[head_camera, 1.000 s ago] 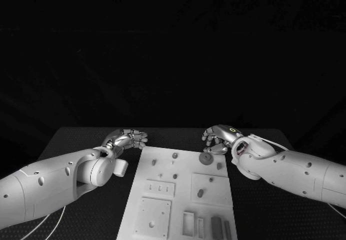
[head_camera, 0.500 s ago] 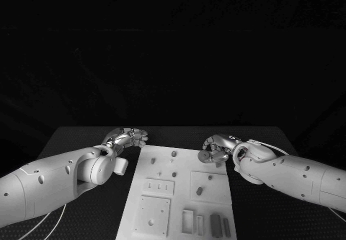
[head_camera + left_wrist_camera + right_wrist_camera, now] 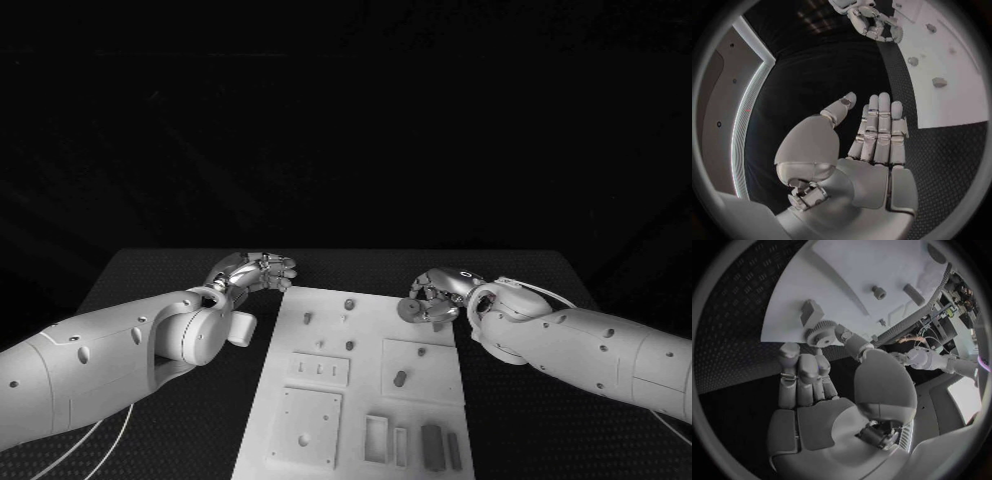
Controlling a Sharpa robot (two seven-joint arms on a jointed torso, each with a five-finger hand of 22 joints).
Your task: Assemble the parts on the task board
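A black tabletop with a fine raised-tread texture fills the lower part of the head view. Behind it the room is dark, with no walls or furniture to be made out. In the left wrist view, a pale curved light strip borders a grey panel.

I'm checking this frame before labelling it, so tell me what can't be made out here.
- Head view: the right hand covers most of the gear, so what the gear sits on is hidden.
- Right wrist view: the gear lies between thumb and fingers; firm grip or mere touch is unclear.
- Head view: the task board is cut off by the bottom edge.
- Head view: the left hand is too small to read; the left wrist view shows it open.
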